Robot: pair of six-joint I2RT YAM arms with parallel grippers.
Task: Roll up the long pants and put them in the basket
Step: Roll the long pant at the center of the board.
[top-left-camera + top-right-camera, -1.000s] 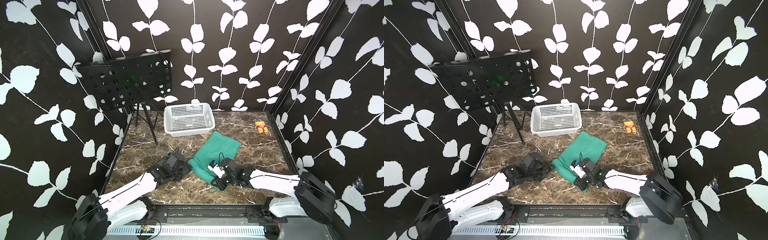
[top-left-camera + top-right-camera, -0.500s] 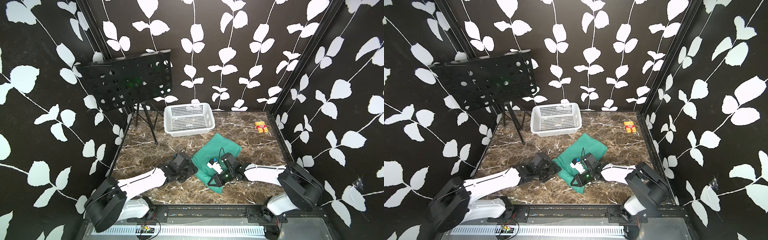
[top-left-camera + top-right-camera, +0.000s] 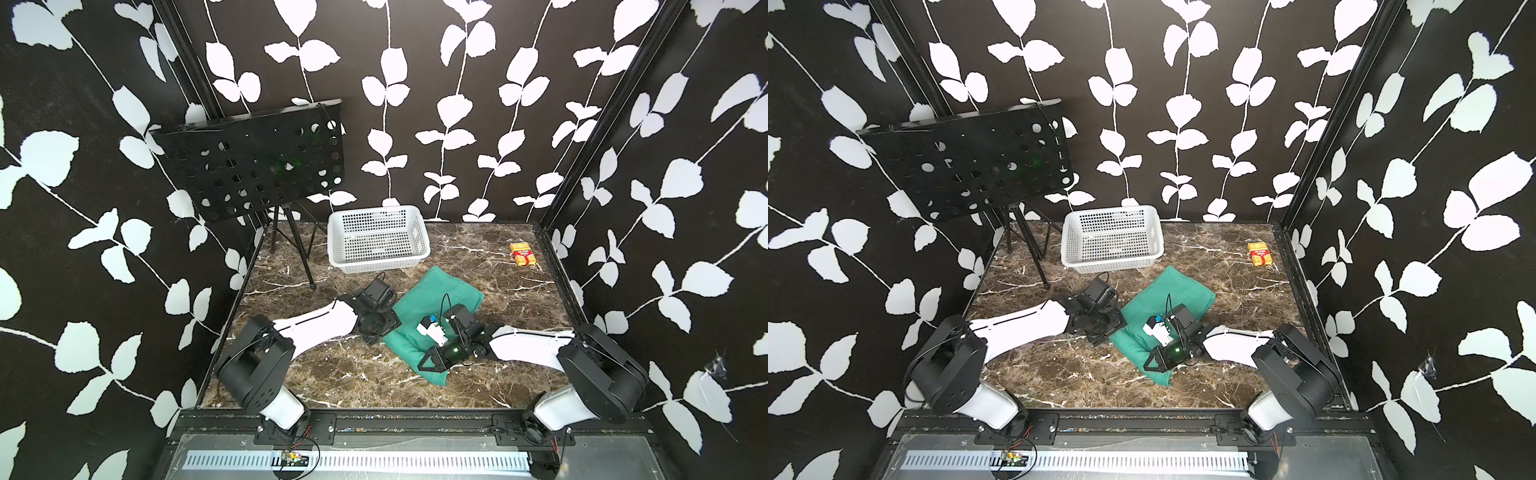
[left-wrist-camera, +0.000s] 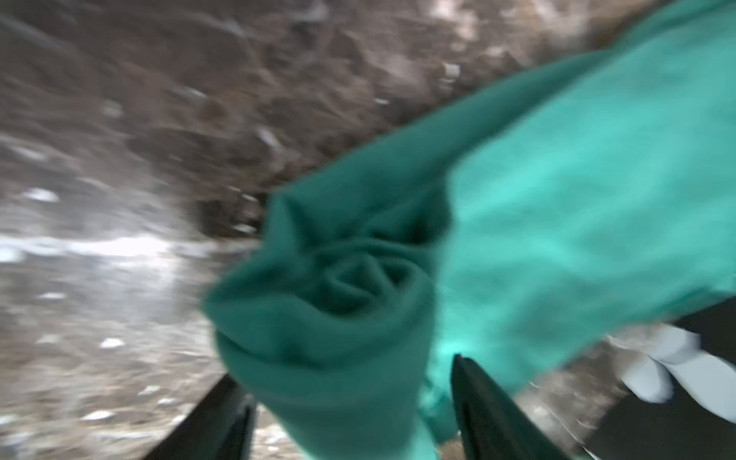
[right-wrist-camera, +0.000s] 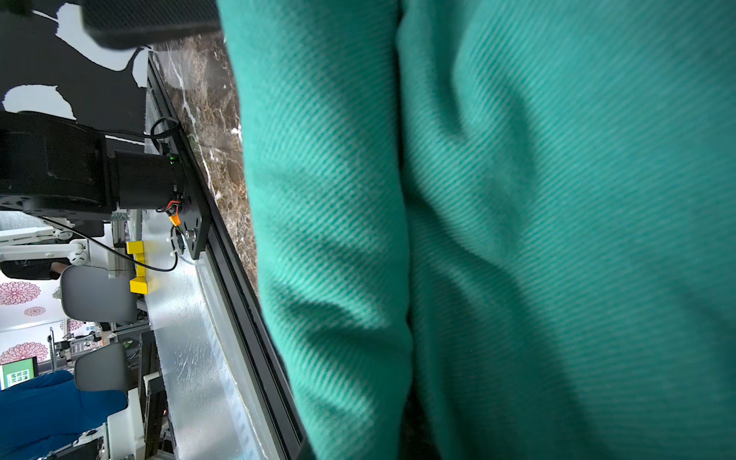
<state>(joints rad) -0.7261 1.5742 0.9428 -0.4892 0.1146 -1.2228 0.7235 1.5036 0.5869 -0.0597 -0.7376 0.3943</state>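
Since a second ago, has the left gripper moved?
Yes: against the white plastic mesh basket, the left gripper has shifted right, reaching the teal-green cloth pants.

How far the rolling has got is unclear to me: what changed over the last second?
The left gripper moved in toward the pants; its fingers now flank the rolled end. The right gripper stayed on the pants. Basket, stand and box did not move.

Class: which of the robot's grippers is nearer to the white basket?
Left. The left gripper is at the side of the long pants, in front of the white basket; the right gripper lies farther forward, on the pants' near end.
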